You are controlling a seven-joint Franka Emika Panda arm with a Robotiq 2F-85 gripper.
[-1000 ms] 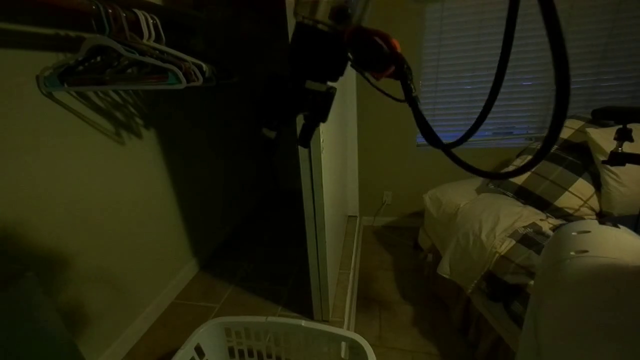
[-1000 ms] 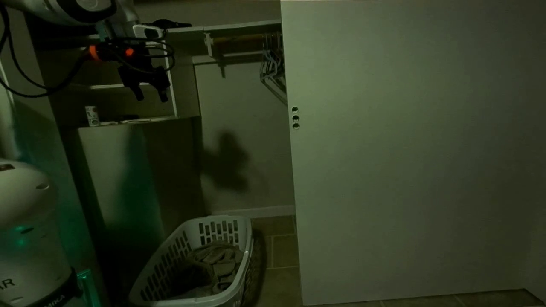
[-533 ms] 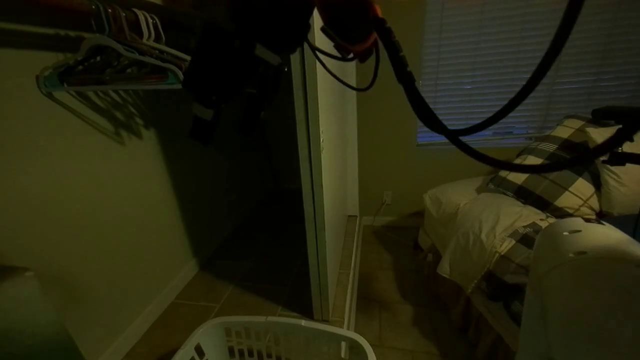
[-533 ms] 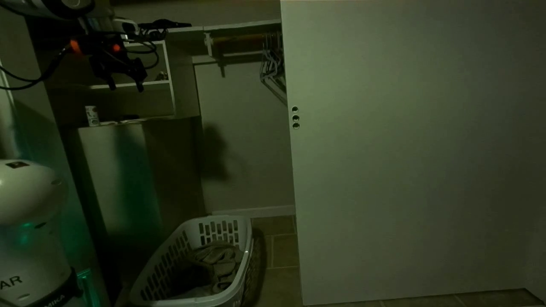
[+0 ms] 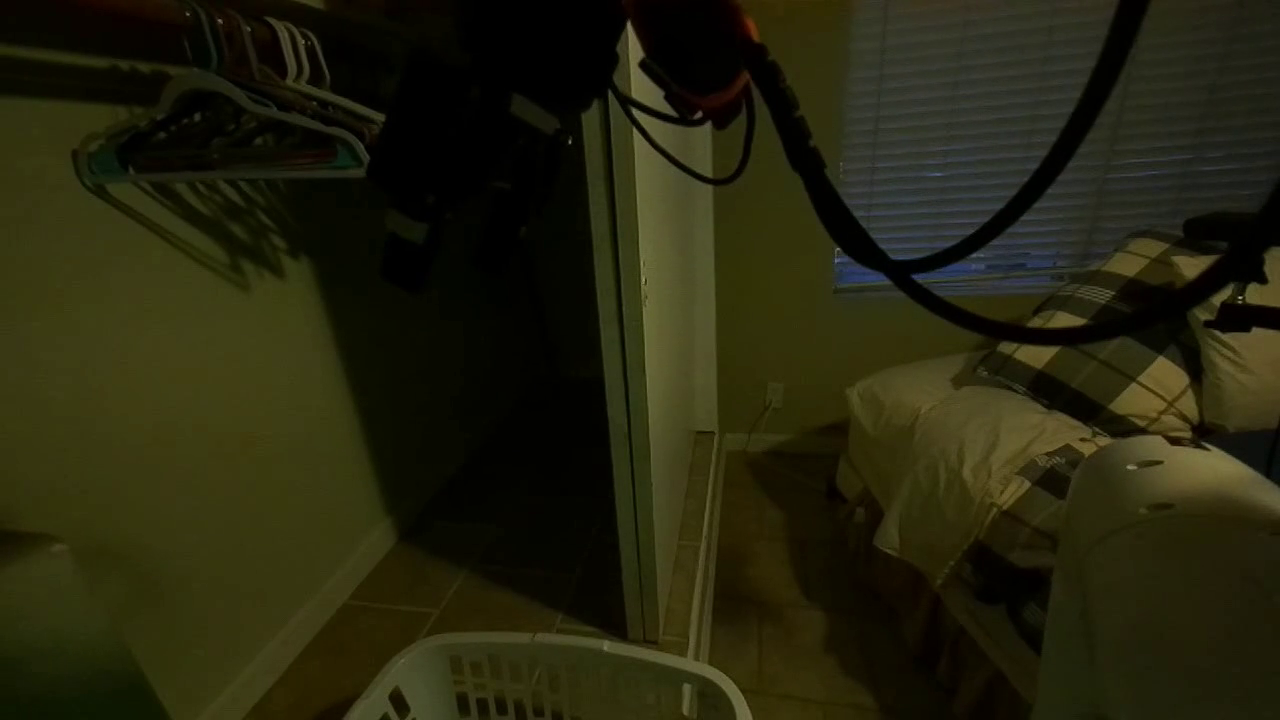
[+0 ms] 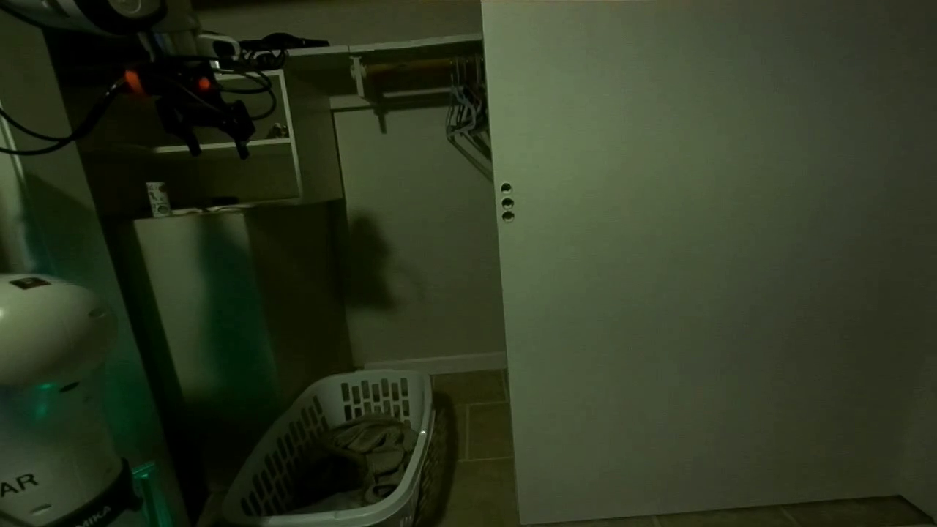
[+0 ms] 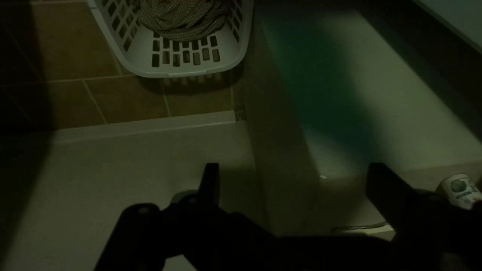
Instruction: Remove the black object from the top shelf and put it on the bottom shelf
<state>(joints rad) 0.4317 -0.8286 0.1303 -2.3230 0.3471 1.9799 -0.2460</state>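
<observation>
Two fingers (image 7: 211, 184) are standing wide apart in the wrist view. In an exterior view, the claw (image 6: 219, 152) is hanging before shelving (image 6: 316, 154). From it, towards one o'clock, a black thing (image 6: 289, 40) is lying on the top shelf (image 6: 322, 51); towards eight, a can (image 6: 158, 199) is standing on the bottom shelf (image 6: 256, 206); towards five, a basket (image 6: 424, 399) is holding cloth (image 6: 377, 439); towards three, hangers (image 6: 468, 117) are dangling from a rod (image 6: 410, 73).

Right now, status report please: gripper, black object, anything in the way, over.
Gripper open, nothing held. Black object on top shelf. Printed white canister and small dark item on bottom shelf, might crowd the set-down.
</observation>
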